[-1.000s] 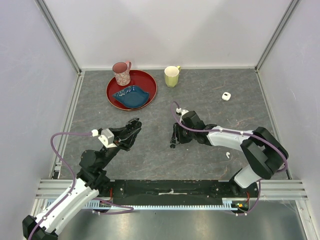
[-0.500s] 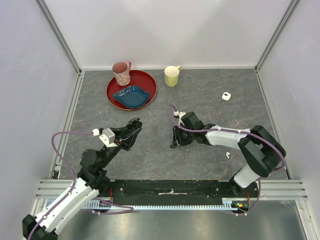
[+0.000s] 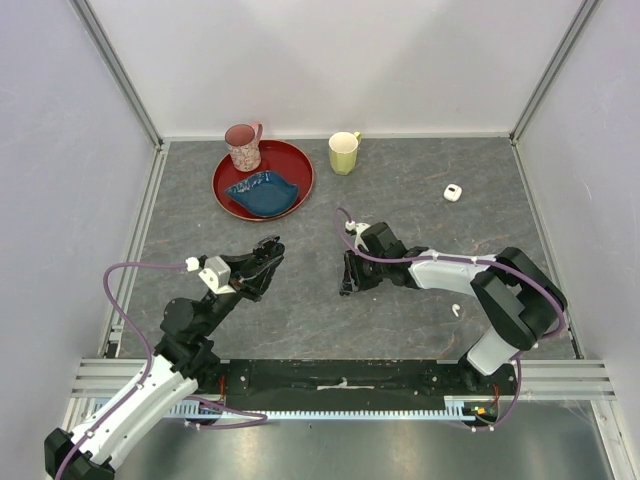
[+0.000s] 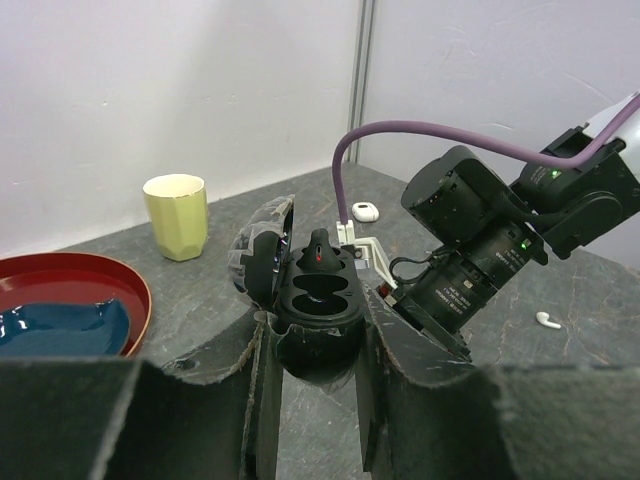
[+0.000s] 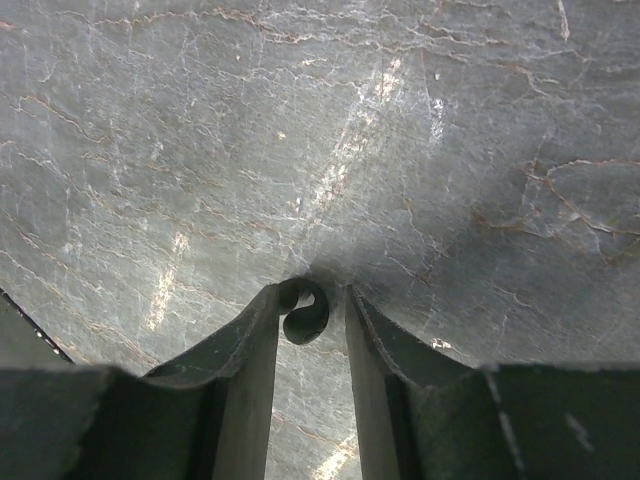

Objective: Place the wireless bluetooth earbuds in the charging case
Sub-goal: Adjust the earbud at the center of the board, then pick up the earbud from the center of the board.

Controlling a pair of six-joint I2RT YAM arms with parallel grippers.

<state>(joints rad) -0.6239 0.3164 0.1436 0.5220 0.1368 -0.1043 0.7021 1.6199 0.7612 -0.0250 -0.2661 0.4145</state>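
My left gripper (image 3: 266, 258) (image 4: 315, 330) is shut on a black charging case (image 4: 318, 292), held above the table with its lid open; it shows one seated earbud, one empty socket and a red light. My right gripper (image 3: 347, 286) (image 5: 310, 300) points down at the table, its jaws a little apart around a small dark curved earbud (image 5: 304, 314). The earbud touches one finger and stands clear of the other. A white earbud (image 3: 455, 310) (image 4: 547, 321) lies on the table near the right arm. A small white case (image 3: 453, 192) (image 4: 365, 210) lies at the far right.
A red plate (image 3: 290, 155) (image 4: 120, 285) holding a blue dish (image 3: 262, 188) sits at the back left, with a pink mug (image 3: 243, 147) on its rim. A yellow cup (image 3: 344, 152) (image 4: 178, 215) stands at the back centre. Walls enclose the table.
My right gripper has shifted slightly left and settled around the dark earbud on the table. My left arm has not moved.
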